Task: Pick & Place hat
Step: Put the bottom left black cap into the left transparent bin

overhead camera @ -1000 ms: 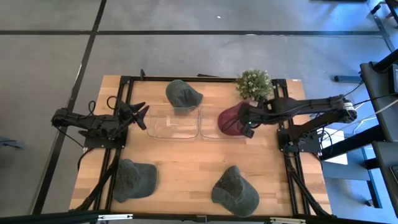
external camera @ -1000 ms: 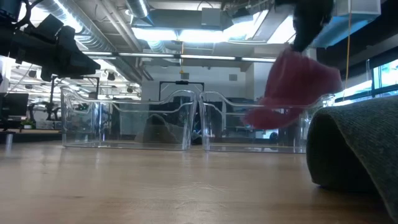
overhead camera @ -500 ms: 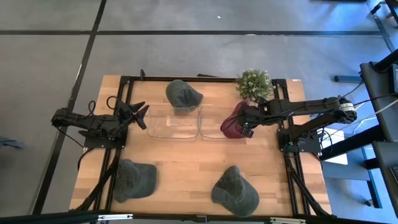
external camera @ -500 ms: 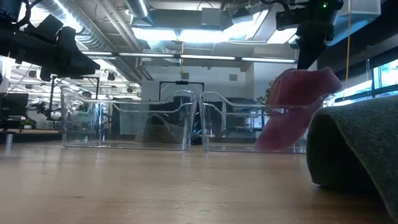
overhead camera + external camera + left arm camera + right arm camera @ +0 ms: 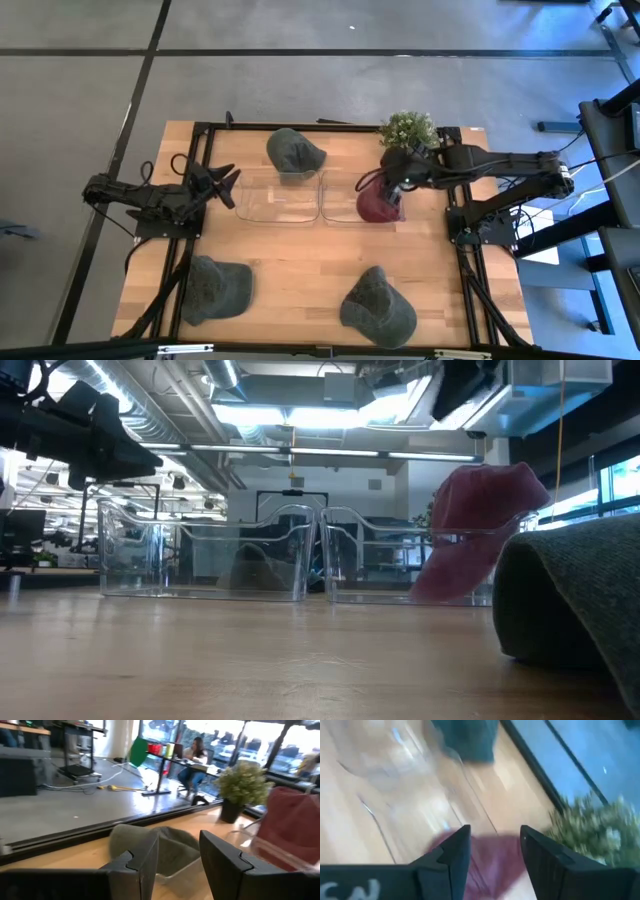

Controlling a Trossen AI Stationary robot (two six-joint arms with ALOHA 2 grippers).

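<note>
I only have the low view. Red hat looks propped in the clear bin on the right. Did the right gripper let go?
Observer: Yes. From above, the right gripper is open, above the red hat, not gripping it.
Operator: Is the hat fully inside?
Observer: No, it leans on the right clear bin at its right end, partly over the rim.
Operator: Left arm?
Observer: Left gripper waits open at the left clear bin, holding nothing.

**Bins and plant crowd the far side**

Two clear bins (image 5: 279,198) sit mid-table; the right bin (image 5: 345,200) holds a red hat (image 5: 378,203) leaning on its right wall. A plant (image 5: 408,133) stands just behind. Bare wood lies open between the near hats (image 5: 215,288).
</note>
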